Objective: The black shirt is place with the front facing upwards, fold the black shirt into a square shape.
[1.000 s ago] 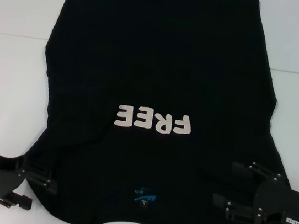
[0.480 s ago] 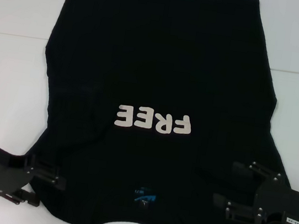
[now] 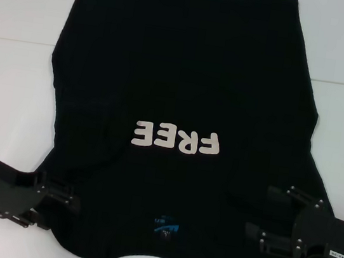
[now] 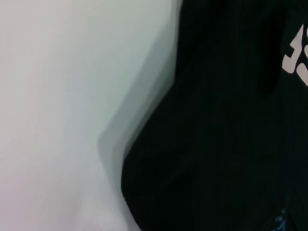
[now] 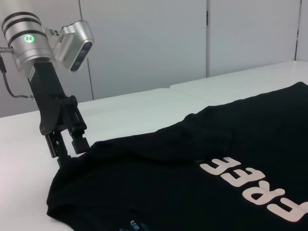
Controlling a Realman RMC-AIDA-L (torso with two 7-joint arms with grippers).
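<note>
The black shirt [image 3: 186, 73] lies flat on the white table [image 3: 12, 81], front up, with the white letters "FREE" [image 3: 177, 139] and a small blue neck label [image 3: 164, 224] near me. My left gripper [image 3: 61, 213] is at the shirt's near left shoulder edge, fingers apart and open. In the right wrist view the left gripper [image 5: 70, 151] stands tilted over that edge of the shirt [image 5: 192, 192]. My right gripper [image 3: 258, 212] hovers open over the near right shoulder. The left wrist view shows only the shirt [image 4: 216, 144] edge on the table.
White table surface [image 5: 144, 106] runs around the shirt on both sides. Pale wall panels [image 5: 144, 43] stand behind the table on the left side. The shirt's hem reaches the far edge of the head view.
My left arm has slid in to the right, bringing its gripper further onto the shirt's left shoulder edge. The right arm and the shirt have stayed put.
</note>
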